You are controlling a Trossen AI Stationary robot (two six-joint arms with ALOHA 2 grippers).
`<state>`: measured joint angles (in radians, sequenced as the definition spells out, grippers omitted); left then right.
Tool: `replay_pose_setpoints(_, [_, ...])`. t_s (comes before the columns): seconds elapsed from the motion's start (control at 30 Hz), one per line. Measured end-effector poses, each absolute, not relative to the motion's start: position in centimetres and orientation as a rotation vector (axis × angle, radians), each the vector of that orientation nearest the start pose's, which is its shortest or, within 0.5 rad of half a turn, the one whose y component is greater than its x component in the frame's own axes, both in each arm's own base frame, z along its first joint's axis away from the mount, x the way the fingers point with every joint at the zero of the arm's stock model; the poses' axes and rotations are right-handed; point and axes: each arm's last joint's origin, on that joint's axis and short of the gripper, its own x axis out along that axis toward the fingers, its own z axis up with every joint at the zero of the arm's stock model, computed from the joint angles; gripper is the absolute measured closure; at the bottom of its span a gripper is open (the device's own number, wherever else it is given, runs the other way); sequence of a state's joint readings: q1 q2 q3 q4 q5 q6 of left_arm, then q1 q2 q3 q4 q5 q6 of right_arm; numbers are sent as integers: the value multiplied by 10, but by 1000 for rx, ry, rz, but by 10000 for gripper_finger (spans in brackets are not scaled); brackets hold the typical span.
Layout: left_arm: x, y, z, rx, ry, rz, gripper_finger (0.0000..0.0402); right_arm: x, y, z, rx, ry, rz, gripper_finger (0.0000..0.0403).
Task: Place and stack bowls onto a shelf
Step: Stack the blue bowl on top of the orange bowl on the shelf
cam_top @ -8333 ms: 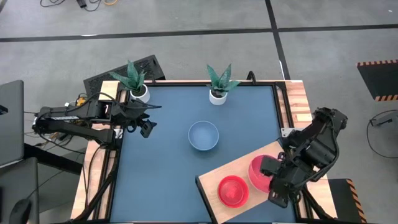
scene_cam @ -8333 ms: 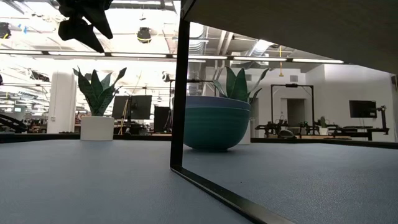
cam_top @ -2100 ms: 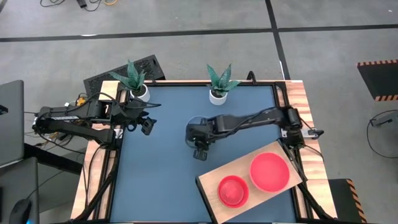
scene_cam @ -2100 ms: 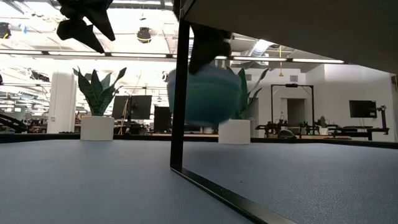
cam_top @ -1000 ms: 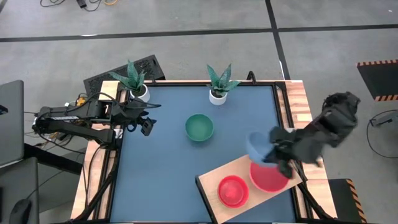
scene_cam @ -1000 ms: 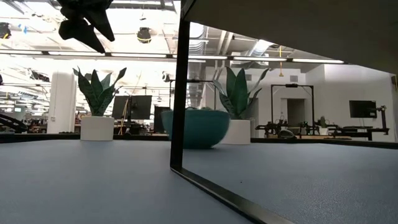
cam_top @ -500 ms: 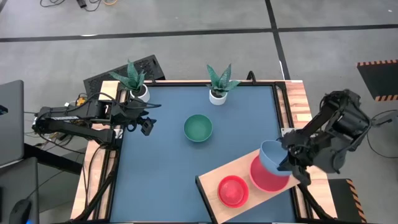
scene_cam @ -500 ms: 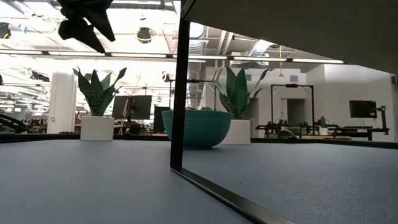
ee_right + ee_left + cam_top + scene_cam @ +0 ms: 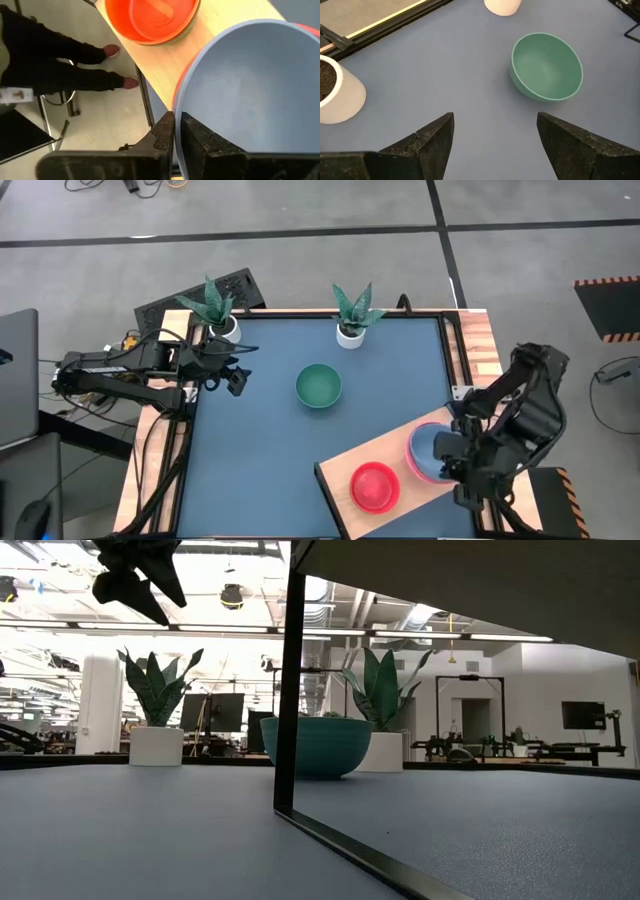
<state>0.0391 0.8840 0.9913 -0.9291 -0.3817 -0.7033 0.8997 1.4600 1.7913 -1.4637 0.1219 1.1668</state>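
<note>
A light blue bowl [image 9: 432,450] sits nested in a larger pink-red bowl [image 9: 413,465] on the tan shelf board [image 9: 345,465], with my right gripper [image 9: 452,452] shut on its rim. A smaller red bowl [image 9: 375,486] stands on the shelf's near end. A dark green bowl [image 9: 319,385] rests on its base on the blue table, alone. My left gripper [image 9: 237,383] hangs open above the table's left side, well away from the green bowl [image 9: 547,67]. My right gripper [image 9: 177,131] pinches the light blue bowl's rim [image 9: 177,112] on its right-hand side, one finger [image 9: 200,137] inside the bowl and the other finger [image 9: 162,132] outside. The bowl sits upright inside the pink-red bowl [image 9: 181,85], whose rim shows around it.
Two white plant pots [image 9: 226,330] [image 9: 351,334] stand at the table's far edge. Wooden rails [image 9: 480,340] run along the sides. The shelf's dark edge [image 9: 290,690] blocks much of the low view. A person's legs [image 9: 50,55] show beyond the table's near right corner.
My right gripper carried the light blue bowl from above the shelf's far right end toward the near edge and down, turning at the wrist. The bowl now sits inside the pink-red bowl. The green bowl and the left arm stayed still.
</note>
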Motion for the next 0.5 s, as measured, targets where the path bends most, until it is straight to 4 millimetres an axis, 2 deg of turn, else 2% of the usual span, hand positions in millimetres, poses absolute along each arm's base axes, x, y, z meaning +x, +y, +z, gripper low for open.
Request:
replay_pose_setpoints(0.13, [154,17,324,-513,636,661,132,161,194,409,444,1229,0,327])
replay_pose_setpoints(0.27, [154,17,324,-513,636,661,132,164,196,408,452,1239,3,292])
replay_pose_setpoints(0.5, [158,17,322,-511,655,660,132,165,183,420,569,1183,22,212])
